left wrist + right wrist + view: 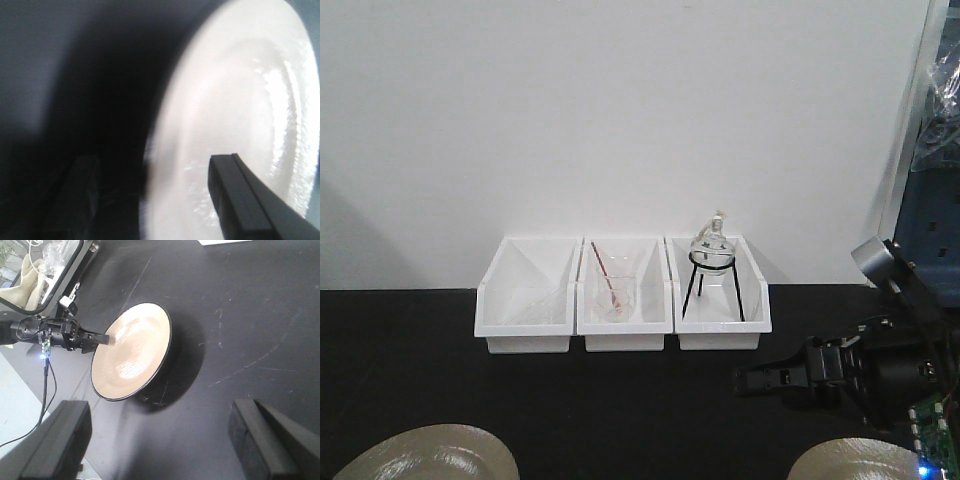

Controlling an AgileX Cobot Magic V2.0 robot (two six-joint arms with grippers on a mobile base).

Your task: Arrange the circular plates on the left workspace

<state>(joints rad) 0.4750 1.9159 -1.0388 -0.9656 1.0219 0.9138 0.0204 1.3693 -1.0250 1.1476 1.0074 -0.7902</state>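
Two beige circular plates with dark rims show at the bottom of the front view on the black workspace [620, 400]: one plate [420, 455] at the left, the other plate [850, 462] at the right. In the right wrist view a plate [132, 350] lies ahead. My left gripper [106, 339] reaches its rim from the left. Up close and blurred in the left wrist view, the left gripper [152, 165] is open with the plate's [240, 100] rim between its fingers. My right gripper [160, 407] is wide open over bare countertop, short of the plate.
Three white bins [623, 292] stand in a row by the back wall, one with a beaker, one with a flask on a stand [712, 265]. A case with plastic bags [40, 270] stands past the counter's end. An arm with a lit board [928, 440] is at the right.
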